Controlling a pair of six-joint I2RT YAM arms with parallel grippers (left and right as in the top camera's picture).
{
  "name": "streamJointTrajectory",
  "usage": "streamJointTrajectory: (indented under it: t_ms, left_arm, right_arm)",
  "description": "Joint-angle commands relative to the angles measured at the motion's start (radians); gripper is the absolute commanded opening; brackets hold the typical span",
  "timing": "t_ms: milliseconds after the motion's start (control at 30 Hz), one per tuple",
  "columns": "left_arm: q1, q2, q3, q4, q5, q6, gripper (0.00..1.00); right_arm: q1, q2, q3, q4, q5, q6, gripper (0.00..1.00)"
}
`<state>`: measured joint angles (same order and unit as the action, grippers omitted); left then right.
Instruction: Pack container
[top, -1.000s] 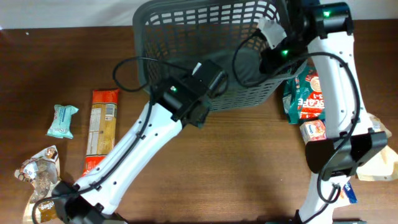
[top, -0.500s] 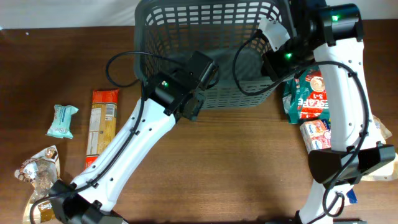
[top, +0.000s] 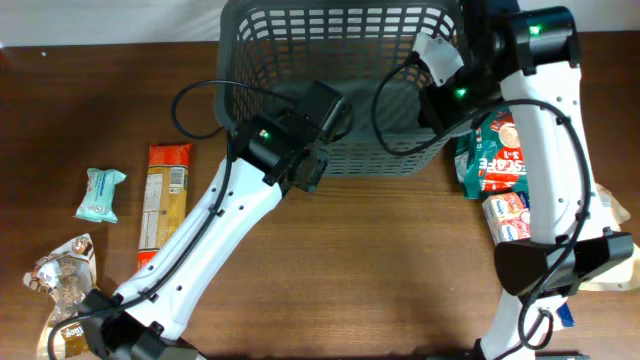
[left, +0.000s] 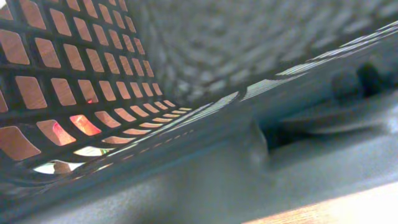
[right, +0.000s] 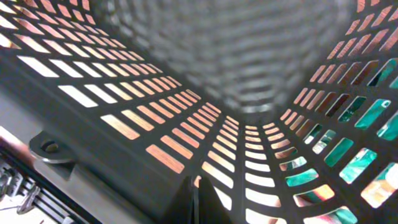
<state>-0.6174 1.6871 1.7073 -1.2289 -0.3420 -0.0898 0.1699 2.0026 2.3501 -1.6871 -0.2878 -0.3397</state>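
Showing the basket (top: 300, 50) at the far edge of the table (top: 400, 270), with open wood in front of it. A pasta packet (top: 165, 205) is seen well apart to the left, and a red and green packet (top: 495, 150) just beside the right wall. Overhead, the left gripper (top: 330, 112) is placed at the near wall, its arm stretched diagonally. The right gripper (top: 432, 100) is placed at the right rim, its arm bent over from behind. The lattice inside is shown close up by the wrist views. The right pair of jaws is together; whether the left pair is apart or together cannot be told.
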Motion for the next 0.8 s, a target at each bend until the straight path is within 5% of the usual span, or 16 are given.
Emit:
streamJointTrajectory:
  t_ms: [0, 333, 367, 433, 500, 700, 767]
  left_arm:
    - [0.013, 0.005, -0.009, 0.01, -0.021, 0.017, 0.02]
    - [0.012, 0.003, -0.009, 0.006, -0.021, 0.017, 0.02]
    - [0.009, -0.007, -0.008, 0.006, -0.022, 0.018, 0.07]
    - [0.005, -0.034, -0.002, 0.002, -0.022, 0.039, 0.44]
    - [0.004, -0.074, 0.014, -0.013, -0.021, 0.039, 0.53]
    - [0.005, -0.238, 0.106, -0.1, -0.023, 0.039, 0.66]
    - [0.005, -0.293, 0.128, -0.137, -0.043, 0.039, 0.72]
  right_arm:
    - [0.014, -0.027, 0.011, -0.01, 0.015, 0.008, 0.04]
    - [0.014, -0.033, 0.011, -0.006, 0.039, 0.012, 0.03]
    - [0.013, -0.04, 0.011, 0.0, 0.042, 0.012, 0.04]
    - [0.013, -0.055, 0.012, 0.01, 0.052, 0.011, 0.04]
    - [0.013, -0.074, 0.012, 0.019, 0.066, 0.011, 0.04]
    - [0.013, -0.151, 0.012, 0.049, 0.068, 0.007, 0.71]
    - [0.013, -0.177, 0.012, 0.062, 0.072, 0.008, 0.81]
